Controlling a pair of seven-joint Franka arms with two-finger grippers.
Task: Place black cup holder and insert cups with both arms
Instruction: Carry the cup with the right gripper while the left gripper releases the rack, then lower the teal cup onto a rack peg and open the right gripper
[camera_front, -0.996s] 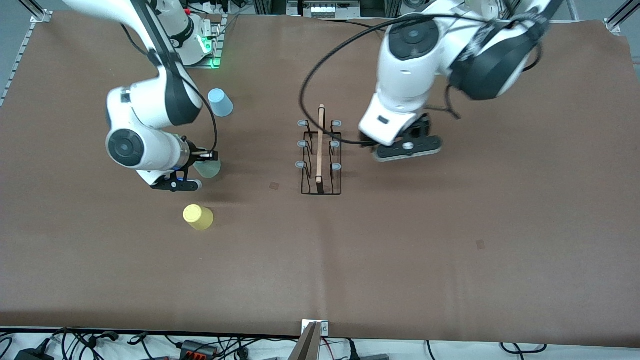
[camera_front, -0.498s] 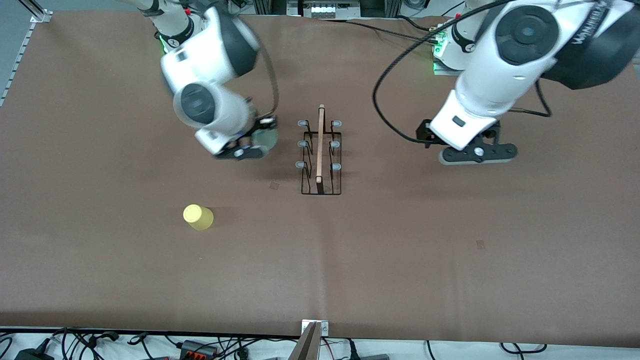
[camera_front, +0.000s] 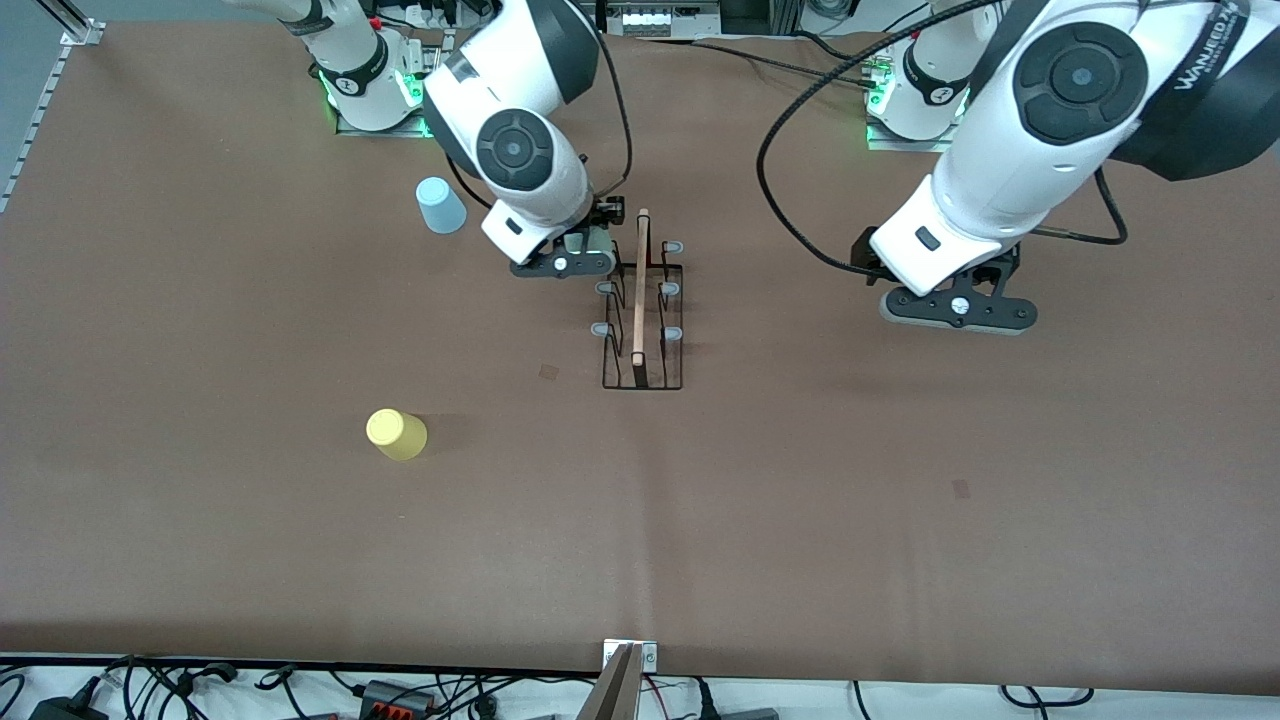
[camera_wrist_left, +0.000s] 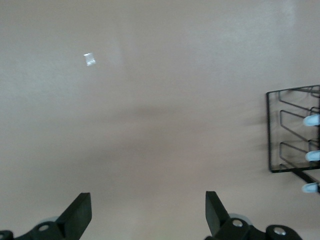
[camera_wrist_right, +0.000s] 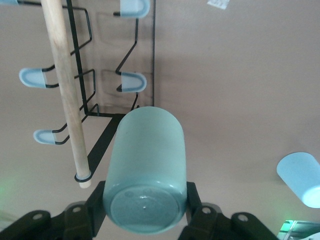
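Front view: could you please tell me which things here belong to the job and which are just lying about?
Job: black cup holder; pale green cup held in right pincer; light blue cup; yellow cup; open left pincer.
Lying about: cables along table edge.

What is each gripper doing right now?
Left gripper: open, empty, over bare table beside the black cup holder.
Right gripper: shut on the pale green cup, over the holder.

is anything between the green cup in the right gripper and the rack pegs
Nothing visible. The right gripper holds the pale green cup over the black cup holder, at its end farthest from the front camera; the peg ahead is bare.
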